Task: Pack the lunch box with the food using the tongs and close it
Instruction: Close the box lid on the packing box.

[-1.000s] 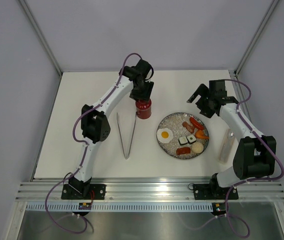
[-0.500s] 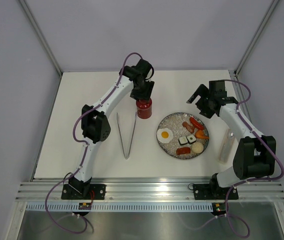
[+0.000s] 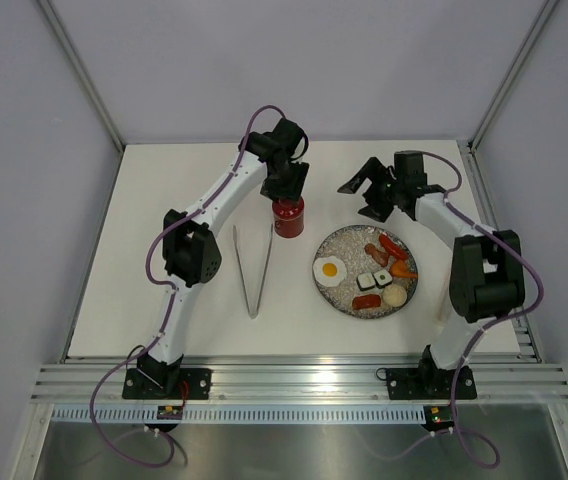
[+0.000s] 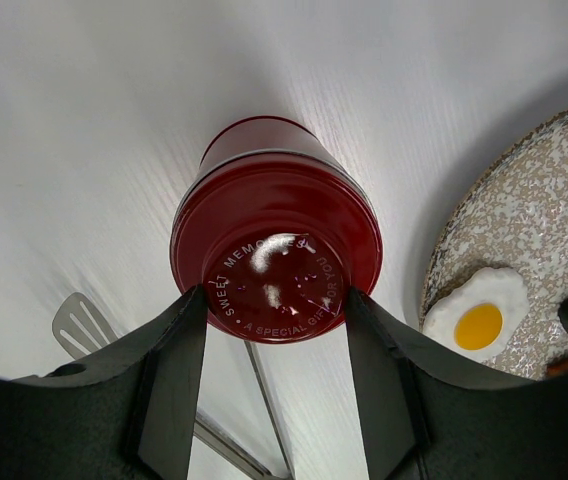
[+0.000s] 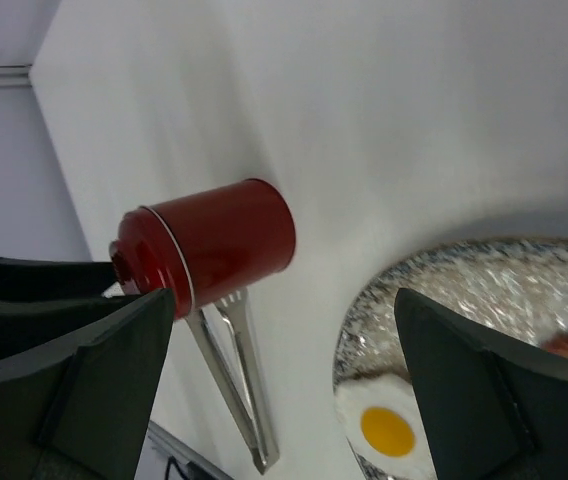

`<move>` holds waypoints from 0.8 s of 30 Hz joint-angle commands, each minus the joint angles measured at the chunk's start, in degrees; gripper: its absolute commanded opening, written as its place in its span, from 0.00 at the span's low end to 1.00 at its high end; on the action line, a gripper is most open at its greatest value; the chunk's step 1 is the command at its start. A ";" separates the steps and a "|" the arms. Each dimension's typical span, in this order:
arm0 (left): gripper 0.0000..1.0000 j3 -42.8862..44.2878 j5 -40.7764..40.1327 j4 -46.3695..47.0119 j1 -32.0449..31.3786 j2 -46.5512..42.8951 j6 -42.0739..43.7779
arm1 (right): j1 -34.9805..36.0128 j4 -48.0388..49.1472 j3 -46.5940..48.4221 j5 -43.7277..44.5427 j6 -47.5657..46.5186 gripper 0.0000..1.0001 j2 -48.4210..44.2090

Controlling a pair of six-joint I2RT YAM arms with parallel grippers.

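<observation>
Left tool (image 3: 287, 192) clamped over lunch box (image 3: 287, 222) lid, blocking my top approach. Tongs (image 3: 254, 308) just left, plate (image 3: 342, 245) just right: narrow lanes between. I see bare tabletop (image 3: 104, 280) far left, open passage there.

— Any writing to read?

— Only on the lid (image 4: 276, 262) of the lunch box (image 4: 256, 137), framed between the fingers (image 4: 169, 385) of the left gripper (image 4: 276, 300). Raised letters in the red metal, set in a ring.

— Far arc of the ring, away from the fingertips?

— "SWEET MEMORIES", last letters washed out by glare.

— Near arc, just ahead of the fingertips?

— "A SPECIAL GIFT FOR YOU", with a letter or two blurred in the middle.

— Centre of the ring?

— Plain, just shine.

— From above or the other wrist?

— Too small, or lid face turned away. Nothing legible.
</observation>
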 commanded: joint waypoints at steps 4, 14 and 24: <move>0.24 2.75 0.41 1.20 -0.33 -1.81 0.71 | 0.47 21.29 8.74 -12.41 17.69 0.99 15.34; 0.24 2.66 0.32 1.64 -0.25 -1.55 0.97 | 4.95 24.71 27.29 -19.80 33.34 0.94 34.71; 0.24 2.66 0.15 1.55 -0.07 -2.16 1.32 | 9.52 28.32 28.71 -22.70 38.62 0.67 37.44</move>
